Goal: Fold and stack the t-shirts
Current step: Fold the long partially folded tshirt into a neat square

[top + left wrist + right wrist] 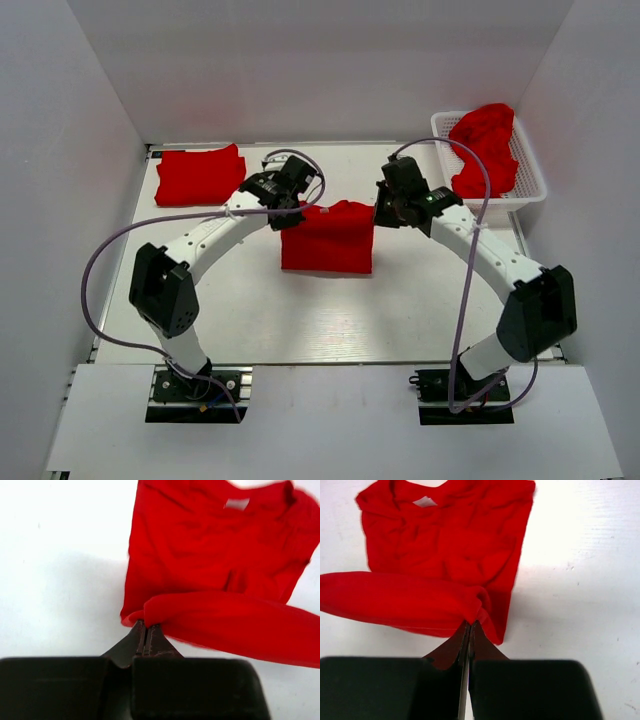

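A red t-shirt (pixel 328 238) lies in the middle of the table, its near edge lifted. My left gripper (pixel 282 212) is shut on the shirt's near left corner; in the left wrist view (pixel 146 625) it pinches a fold of red cloth (pixel 220 625). My right gripper (pixel 381 212) is shut on the near right corner; in the right wrist view (pixel 471 624) it pinches the cloth (pixel 410 602) too. The shirt's body with a white neck label (pixel 424 501) lies flat beyond. A folded red t-shirt (pixel 200 176) lies at the far left. More red t-shirts (pixel 486 148) are heaped in the basket.
A white lattice basket (pixel 531 182) stands at the far right corner of the table. White walls close the table on the left, back and right. Cables loop off both arms over the table.
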